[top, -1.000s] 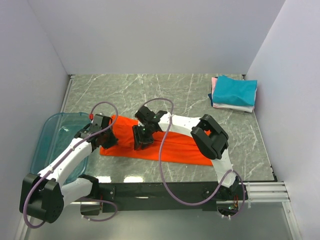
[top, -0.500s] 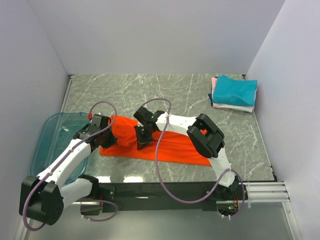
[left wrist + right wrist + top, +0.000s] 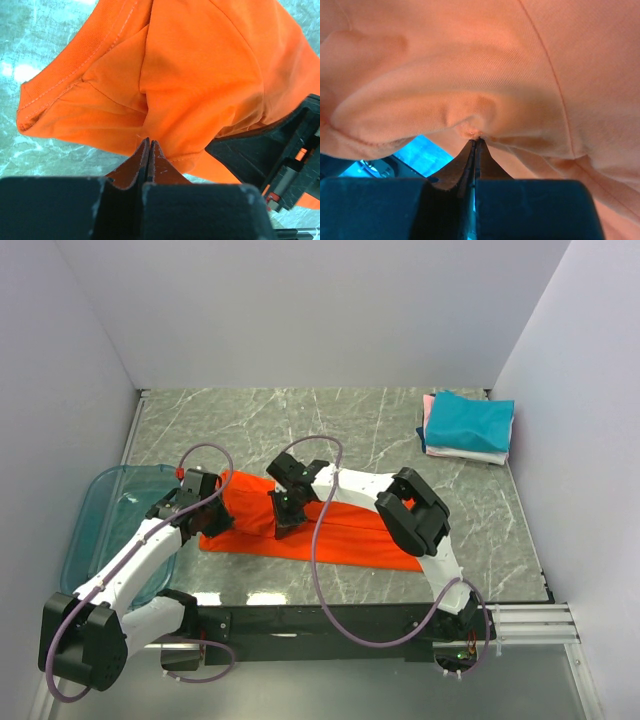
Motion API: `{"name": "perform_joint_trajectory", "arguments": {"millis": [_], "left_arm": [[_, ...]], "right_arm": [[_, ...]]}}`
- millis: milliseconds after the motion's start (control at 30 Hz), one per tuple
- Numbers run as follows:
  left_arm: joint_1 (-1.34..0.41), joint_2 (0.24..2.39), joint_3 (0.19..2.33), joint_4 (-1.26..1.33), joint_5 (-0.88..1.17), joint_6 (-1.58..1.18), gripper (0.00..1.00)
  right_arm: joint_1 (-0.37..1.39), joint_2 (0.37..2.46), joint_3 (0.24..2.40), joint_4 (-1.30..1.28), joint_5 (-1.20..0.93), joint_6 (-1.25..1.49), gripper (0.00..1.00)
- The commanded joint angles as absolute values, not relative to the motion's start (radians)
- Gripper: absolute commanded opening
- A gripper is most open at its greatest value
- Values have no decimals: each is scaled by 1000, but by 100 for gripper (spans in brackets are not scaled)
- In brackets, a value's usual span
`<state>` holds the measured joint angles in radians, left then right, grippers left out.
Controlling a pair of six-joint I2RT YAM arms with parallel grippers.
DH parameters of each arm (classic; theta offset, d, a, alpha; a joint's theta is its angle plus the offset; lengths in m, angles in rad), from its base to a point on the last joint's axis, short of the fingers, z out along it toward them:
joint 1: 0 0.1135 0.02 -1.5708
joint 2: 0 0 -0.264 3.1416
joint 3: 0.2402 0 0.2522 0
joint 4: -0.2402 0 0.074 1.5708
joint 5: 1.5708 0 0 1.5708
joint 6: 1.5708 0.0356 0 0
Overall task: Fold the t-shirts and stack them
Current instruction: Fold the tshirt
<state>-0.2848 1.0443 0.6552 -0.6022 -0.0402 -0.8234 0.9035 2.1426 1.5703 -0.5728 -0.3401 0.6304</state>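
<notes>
Grey-green marbled stone is serving as your bench point(image 3: 360, 425), and plain white walls point(image 3: 300, 310) are closing it in on three sides. You are counting five shirts in all. One bright orange-red short-sleeved cloth t-shirt point(image 3: 350, 535) is lying as a long band across the near middle of the bench, with its left end bunched. Four folded ones are sitting in a single pile at the far right corner, well apart from it. A teal folded shirt point(image 3: 475, 420) is lying on top, a pink and a dark blue folded shirt point(image 3: 428, 408) are peeking out at the pile's left edge, and a white folded shirt point(image 3: 472, 454) is showing along its near edge. One translucent blue-green plastic bin point(image 3: 95, 515) is standing at the bench's left edge, partly under your left arm point(image 3: 130, 565).

Both of your claws are on the orange-red t-shirt. Your left claw point(image 3: 213, 515) is clenching the bunched left end, and in its wrist view the left claw point(image 3: 148, 143) is pressing its tips together on a fold near the hem. Your right claw point(image 3: 281, 528) is gripping further along, nipping a small pucker of cloth between closed tips point(image 3: 475, 141).

From above, the black claw bodies are hiding both grips. The teal shirt is covering most of the pink and white ones. In the right wrist view the cloth is filling the frame, looking washed out, and you cannot tell what the bright blue patch point(image 3: 425, 152) beneath it is.
</notes>
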Motion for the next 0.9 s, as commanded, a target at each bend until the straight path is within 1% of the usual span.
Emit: {"name": "perform_joint_trajectory", "arguments": {"millis": [0, 367, 867], "left_arm": [[-281, 1029, 649, -586, -38, -802, 0], [-282, 1038, 646, -603, -35, -813, 0], [-314, 1109, 684, -672, -17, -811, 0]], "right_arm": [[913, 2056, 1598, -597, -348, 615, 0], [911, 2013, 1582, -670, -311, 589, 0], [913, 1973, 1525, -696, -299, 577, 0]]}}
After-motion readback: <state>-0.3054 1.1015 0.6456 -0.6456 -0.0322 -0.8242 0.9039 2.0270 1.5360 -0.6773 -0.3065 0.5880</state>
